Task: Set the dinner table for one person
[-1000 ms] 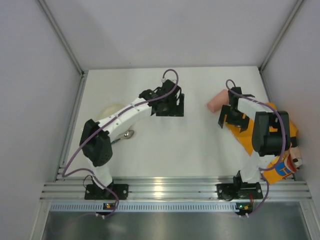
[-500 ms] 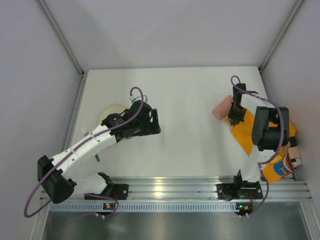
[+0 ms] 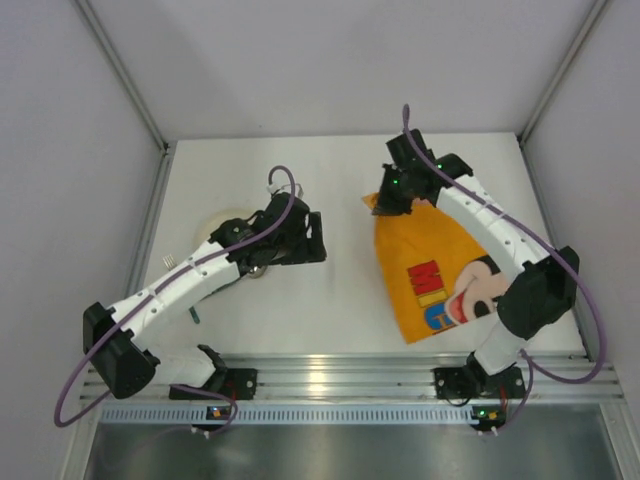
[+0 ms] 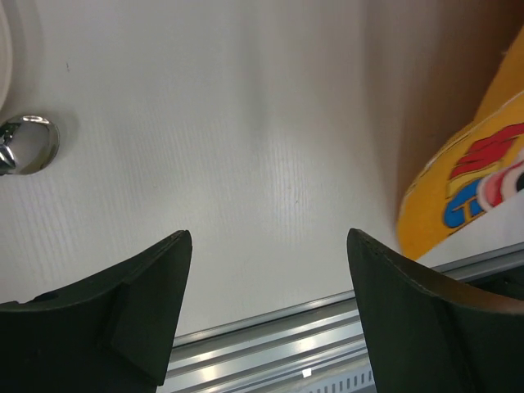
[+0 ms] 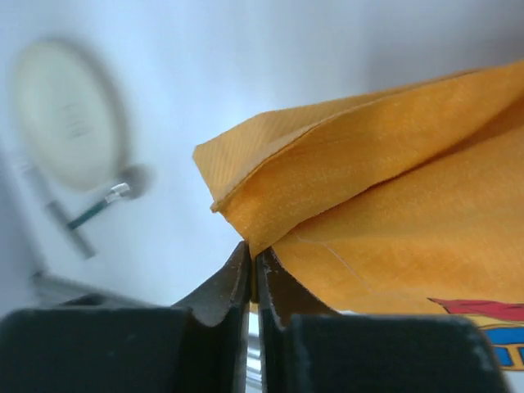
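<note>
The dinner table (image 3: 340,310) is a white matte top with aluminium rails. An orange Mickey Mouse cloth (image 3: 435,265) lies spread over its right half. My right gripper (image 3: 386,200) is shut on the cloth's far left corner (image 5: 270,205), and in the right wrist view the right gripper (image 5: 254,252) pinches the folded hem and lifts it high. My left gripper (image 3: 312,240) hovers open over bare table left of the cloth. In the left wrist view the left gripper (image 4: 270,241) holds nothing, with the cloth's edge (image 4: 467,188) to its right.
A cream plate (image 3: 225,220) sits at the left, partly under my left arm. A spoon (image 4: 29,143) lies just in front of the plate, its green handle (image 5: 90,213) pointing left and slightly to the near edge. Another utensil (image 3: 170,261) lies further left. The front rail (image 3: 330,375) borders the near edge.
My right gripper shut on the cloth and dragged it from the right edge toward the table's middle, spreading it out. My left arm drew back toward the plate, its gripper staying open.
</note>
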Robot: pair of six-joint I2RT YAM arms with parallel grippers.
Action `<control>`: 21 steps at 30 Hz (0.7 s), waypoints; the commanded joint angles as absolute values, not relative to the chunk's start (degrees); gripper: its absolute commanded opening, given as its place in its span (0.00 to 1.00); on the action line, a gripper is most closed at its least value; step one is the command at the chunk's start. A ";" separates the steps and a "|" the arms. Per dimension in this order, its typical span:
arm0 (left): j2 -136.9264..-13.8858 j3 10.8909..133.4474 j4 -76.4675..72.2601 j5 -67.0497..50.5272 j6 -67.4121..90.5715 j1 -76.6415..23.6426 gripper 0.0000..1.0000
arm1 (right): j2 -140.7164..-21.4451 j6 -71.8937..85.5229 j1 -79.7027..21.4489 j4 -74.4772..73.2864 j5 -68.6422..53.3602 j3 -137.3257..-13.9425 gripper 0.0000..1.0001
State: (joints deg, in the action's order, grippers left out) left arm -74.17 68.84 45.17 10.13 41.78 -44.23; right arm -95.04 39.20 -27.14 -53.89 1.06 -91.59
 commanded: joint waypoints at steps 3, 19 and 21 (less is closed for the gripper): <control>-76.02 74.88 46.32 10.29 37.71 -44.12 0.82 | -103.16 54.05 -34.71 -39.29 -22.31 -93.94 1.00; -79.87 66.63 36.91 -17.48 32.00 -47.98 0.91 | -84.74 42.55 -15.05 -43.94 -16.26 -71.73 1.00; -82.08 65.66 36.22 -18.45 30.94 -51.40 0.92 | -82.45 39.65 -7.96 -45.00 -15.56 -69.53 1.00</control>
State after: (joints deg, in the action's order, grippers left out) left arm -79.29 67.26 39.97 -10.90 33.76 -47.94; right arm -86.63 44.58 -15.66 -43.42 -17.30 -71.85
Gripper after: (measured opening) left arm 0.916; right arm 0.996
